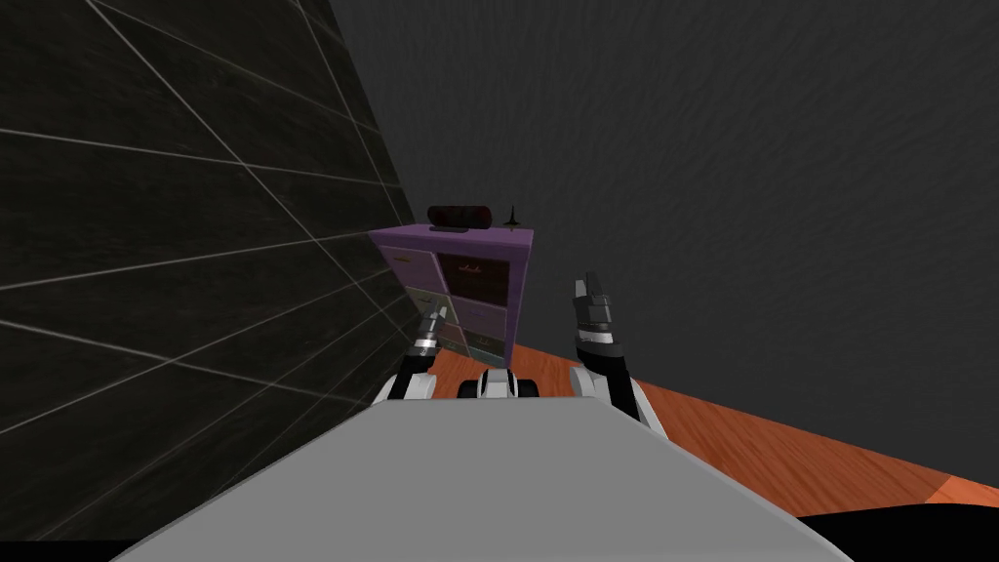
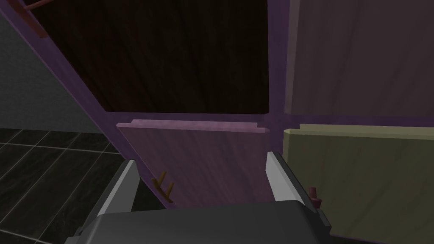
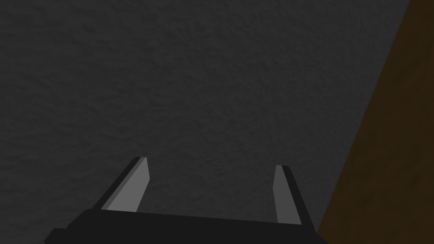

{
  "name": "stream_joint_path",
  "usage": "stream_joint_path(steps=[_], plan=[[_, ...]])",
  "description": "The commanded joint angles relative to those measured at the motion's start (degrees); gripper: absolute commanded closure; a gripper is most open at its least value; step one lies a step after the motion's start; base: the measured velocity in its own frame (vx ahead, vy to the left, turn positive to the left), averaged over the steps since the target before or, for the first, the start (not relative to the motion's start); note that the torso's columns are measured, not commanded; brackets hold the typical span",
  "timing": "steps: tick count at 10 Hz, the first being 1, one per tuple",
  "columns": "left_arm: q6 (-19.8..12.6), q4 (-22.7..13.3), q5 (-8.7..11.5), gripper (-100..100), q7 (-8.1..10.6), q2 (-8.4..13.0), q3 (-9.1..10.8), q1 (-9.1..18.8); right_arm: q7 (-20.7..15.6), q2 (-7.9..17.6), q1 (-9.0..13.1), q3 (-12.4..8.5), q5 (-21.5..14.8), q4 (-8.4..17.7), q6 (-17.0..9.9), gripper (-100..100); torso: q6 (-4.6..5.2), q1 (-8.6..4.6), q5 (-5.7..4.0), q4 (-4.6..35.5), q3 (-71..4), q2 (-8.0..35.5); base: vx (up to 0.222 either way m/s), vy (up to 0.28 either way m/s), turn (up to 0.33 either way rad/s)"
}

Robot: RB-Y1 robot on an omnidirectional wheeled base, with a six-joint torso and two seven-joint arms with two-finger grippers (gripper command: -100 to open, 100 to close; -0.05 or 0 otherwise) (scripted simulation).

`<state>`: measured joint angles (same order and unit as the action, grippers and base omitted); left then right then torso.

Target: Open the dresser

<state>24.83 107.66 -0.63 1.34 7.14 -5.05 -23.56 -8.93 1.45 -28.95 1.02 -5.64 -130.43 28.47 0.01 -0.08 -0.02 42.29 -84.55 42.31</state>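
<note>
The purple dresser (image 1: pixel 459 278) stands in the corner ahead, with several drawer fronts in different shades. My left gripper (image 1: pixel 435 318) is in front of its drawers, still short of them. In the left wrist view, the left gripper (image 2: pixel 199 178) is open in front of a mauve drawer front (image 2: pixel 203 156), whose top edge juts out a little from the purple frame. A small yellow-brown handle (image 2: pixel 163 186) sits beyond one finger (image 2: pixel 125 186), which does not touch it. My right gripper (image 1: pixel 588 290) is raised to the right of the dresser, and in its own wrist view the right gripper (image 3: pixel 207 186) is open and holds nothing.
A dark tiled wall (image 1: pixel 146 254) runs close along the dresser's left side. An olive drawer front (image 2: pixel 364 178) with a reddish knob (image 2: pixel 313 195) lies beside the mauve one, and a dark brown front (image 2: pixel 169 55) adjoins it. A dark cylinder (image 1: pixel 459 215) lies on the dresser's top. Orange wood floor (image 1: pixel 780 449) spreads out to the right.
</note>
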Motion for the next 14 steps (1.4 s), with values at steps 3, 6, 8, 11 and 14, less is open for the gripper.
stream_joint_path(steps=[3, 6, 8, 11, 14], plan=[[0.23, -7.23, -0.77, -100, -0.28, -0.1, -1.79, 2.03, 0.0, 0.0, 0.0, 0.0, 0.0, 0.0, 0.0, 0, -0.01, 0.11, 0.03, -0.01, -0.02, -0.02, -0.02, -0.074, -0.055], [0.47, -11.04, -1.13, -100, -0.4, -0.16, -2.6, 3.19, 0.0, 0.0, 0.0, 0.0, 0.0, 0.0, 0.0, 0, -0.01, 0.06, 0.02, -0.01, -0.03, -0.04, -0.014, -0.068, -0.047], [0.63, -13.53, -1.36, -100, -0.49, -0.48, -3.14, 3.96, 0.0, 0.0, 0.0, 0.0, 0.0, 0.0, 0.0, 0, -0.01, 0.11, 0.02, -0.01, -0.03, -0.05, -0.01, -0.057, -0.044], [0.89, -17.71, -1.75, -100, -0.62, -1.92, -4.03, 5.24, 0.0, 0.0, 0.0, 0.0, 0.0, 0.0, 0.0, 0, -0.01, 0.08, 0.02, 0.0, -0.01, -0.01, -0.019, -0.063, -0.049], [1.09, -18.71, -1.78, -100, -0.45, -2.62, -4.22, 5.42, 0.0, 0.0, -0.01, 0.0, 0.0, 0.0, 0.0, 0, -0.01, 0.13, 0.03, -0.02, -0.04, -0.06, -0.003, -0.049, -0.025]])
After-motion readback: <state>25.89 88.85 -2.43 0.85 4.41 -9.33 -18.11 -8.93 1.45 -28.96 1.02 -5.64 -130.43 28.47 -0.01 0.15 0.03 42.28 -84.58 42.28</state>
